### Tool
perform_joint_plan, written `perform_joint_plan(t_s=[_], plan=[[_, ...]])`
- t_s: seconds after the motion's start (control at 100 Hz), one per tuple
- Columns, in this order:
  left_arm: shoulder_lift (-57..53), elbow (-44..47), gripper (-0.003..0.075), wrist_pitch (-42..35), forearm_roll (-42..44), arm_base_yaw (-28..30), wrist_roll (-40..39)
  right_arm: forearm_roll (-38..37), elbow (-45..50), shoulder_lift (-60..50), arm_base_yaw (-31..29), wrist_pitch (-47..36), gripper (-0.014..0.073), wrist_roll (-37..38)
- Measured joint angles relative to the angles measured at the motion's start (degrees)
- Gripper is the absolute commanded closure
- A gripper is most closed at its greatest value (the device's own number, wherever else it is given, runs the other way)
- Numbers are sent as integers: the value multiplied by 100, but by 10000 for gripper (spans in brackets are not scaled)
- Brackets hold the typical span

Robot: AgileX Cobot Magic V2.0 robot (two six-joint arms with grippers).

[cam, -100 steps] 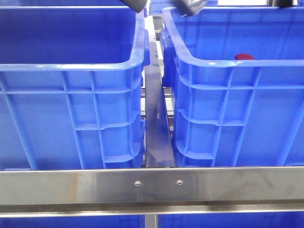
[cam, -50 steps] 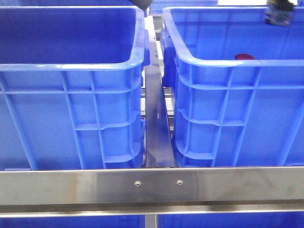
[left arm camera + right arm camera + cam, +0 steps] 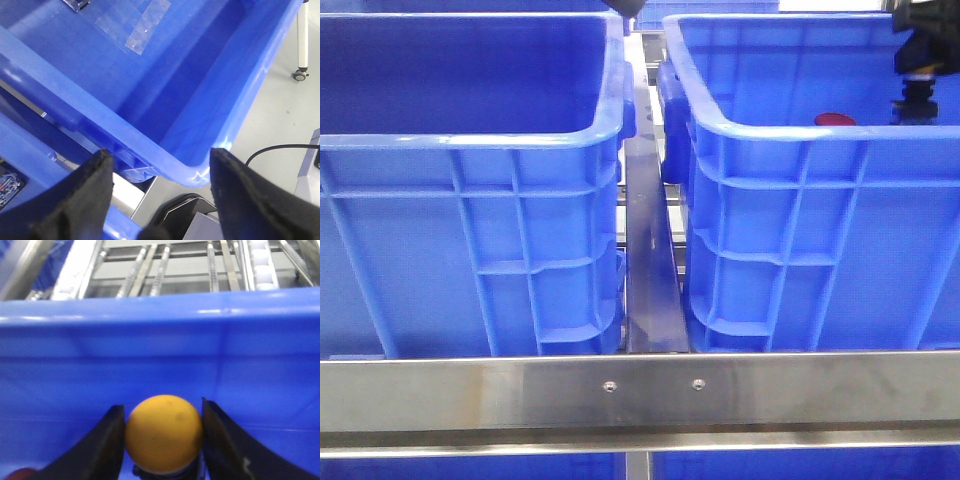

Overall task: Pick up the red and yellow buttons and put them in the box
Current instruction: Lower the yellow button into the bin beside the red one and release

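Down comes the right gripper (image 3: 162,440) at the far right of the front view, lower into the right-hand box (image 3: 780,135) than half a second ago, while both crates and the red button (image 3: 834,120) sit unchanged. Its wrist camera shows the fingers pinching a yellow button (image 3: 163,434) snugly between them, the blue inner wall just beyond. My read: carry it well clear of the rolled rim and lower it before letting go, so it doesn't bounce. Nearest us runs the steel rail (image 3: 640,392); behind it the left box (image 3: 470,140) shows nothing inside from here, and the right box holds that red button peeking over its near rim. Farther back, the left gripper (image 3: 160,192) hangs spread wide, holding nothing, above a crate's corner.
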Motion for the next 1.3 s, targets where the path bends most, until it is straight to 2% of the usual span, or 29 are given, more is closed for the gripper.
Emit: perform_joint_plan(t_s=[0.37, 0.59, 0.73, 0.99, 1.18, 1.3], plan=[[0, 0, 322, 0, 0, 0, 0, 42, -164, 513, 0, -111, 311, -76], [0, 0, 322, -11, -9, 0, 0, 42, -164, 513, 0, -111, 171, -85], [0, 0, 322, -11, -9, 0, 0, 42, -164, 541, 0, -111, 116, -85], [0, 0, 322, -11, -13, 0, 0, 42, -164, 514, 0, -123, 116, -85], [0, 0, 322, -20, -13, 0, 0, 42, 46, -88, 0, -196, 123, -85], [0, 0, 322, -20, -13, 0, 0, 42, 400, -729, 0, -349, 198, -89]])
